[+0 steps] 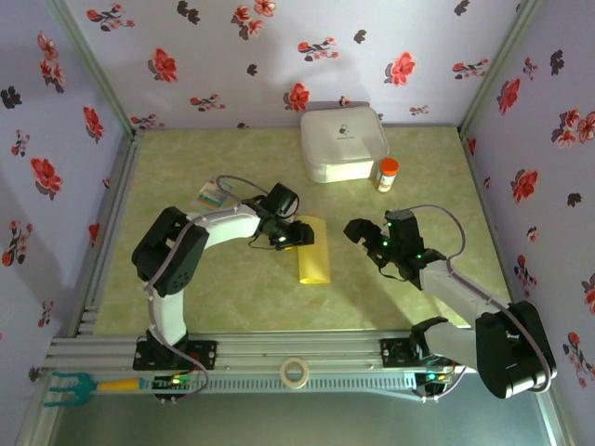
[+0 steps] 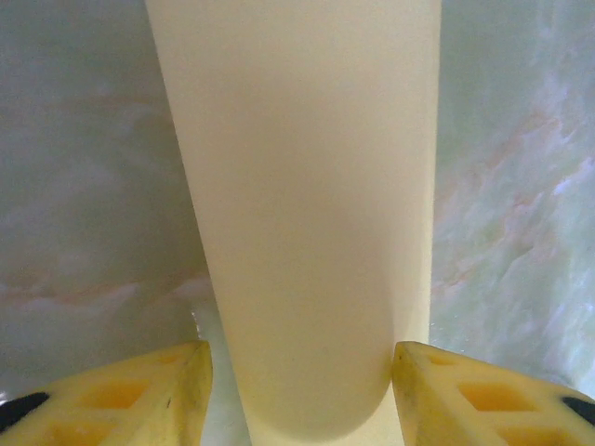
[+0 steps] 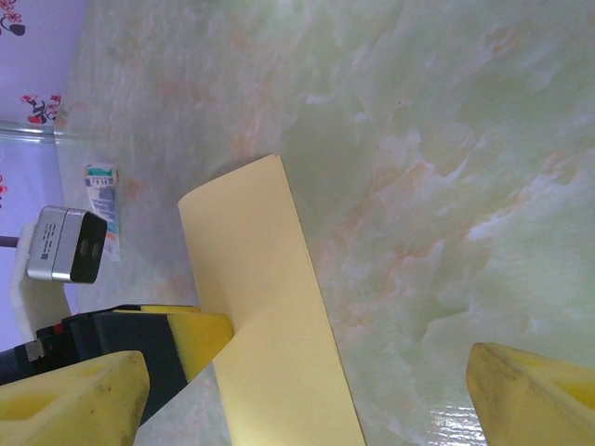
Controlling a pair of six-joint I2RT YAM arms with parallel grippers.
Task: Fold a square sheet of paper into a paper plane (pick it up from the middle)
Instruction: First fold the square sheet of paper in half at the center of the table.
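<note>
The yellow square sheet of paper point(image 1: 313, 260) lies on the table doubled over into a long narrow strip. Its fold is soft and rounded in the left wrist view point(image 2: 307, 204). My left gripper point(image 1: 296, 234) sits low at the strip's far end, open, its jaws straddling the strip point(image 2: 302, 390). The left pad stands clear of the paper and the right pad is at its edge. My right gripper point(image 1: 365, 243) hovers wide open to the right of the strip, with the strip and table in view between its fingers point(image 3: 307, 381). The paper point(image 3: 270, 325) and one left-gripper finger point(image 3: 200, 334) show there.
A white rounded box point(image 1: 342, 144) and an orange-capped bottle point(image 1: 387, 174) stand at the back. A small teal-and-white card point(image 1: 212, 195) lies behind the left arm. A tape roll point(image 1: 295, 372) rests on the front rail. Flowered walls enclose the green table point(image 1: 418, 204).
</note>
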